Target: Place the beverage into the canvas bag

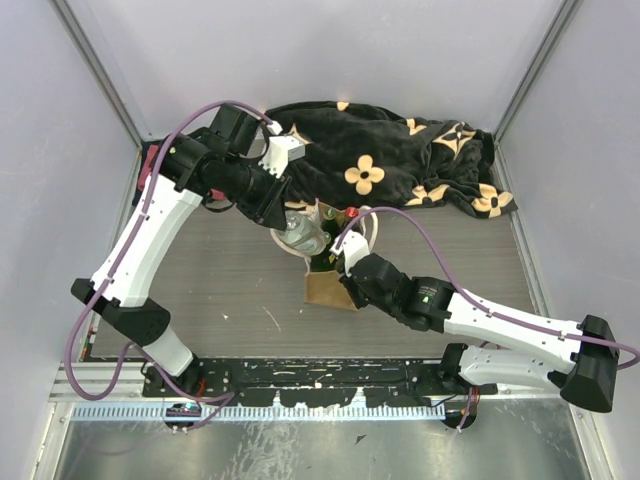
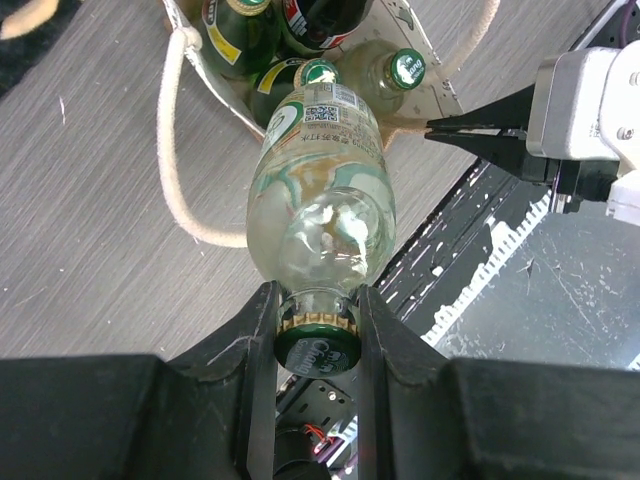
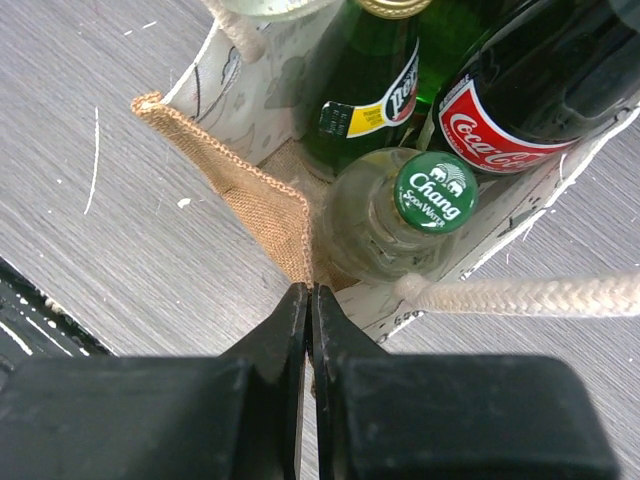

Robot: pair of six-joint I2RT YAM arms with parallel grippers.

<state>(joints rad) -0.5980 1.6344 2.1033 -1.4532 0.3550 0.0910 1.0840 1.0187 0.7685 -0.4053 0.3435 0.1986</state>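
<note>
Two tools, both clamped: the left tool (image 2: 318, 305) grips the bottle (image 2: 320, 190) by its crimped green cap, hanging it tilted just above the bag (image 3: 260, 200) at mid-frame in the top view. The right tool (image 3: 309, 296) pinches the bag's coarse burlap edge. The bottle looks like smooth clear glass, probably heavy, slippery and breakable, so the ridged cap seems the surest hold. The bag is soft and floppy, crowded with other bottles (image 3: 420, 190), with thick white rope handles (image 2: 167, 150) over the grey wood-grain bench (image 2: 80, 200).
</note>
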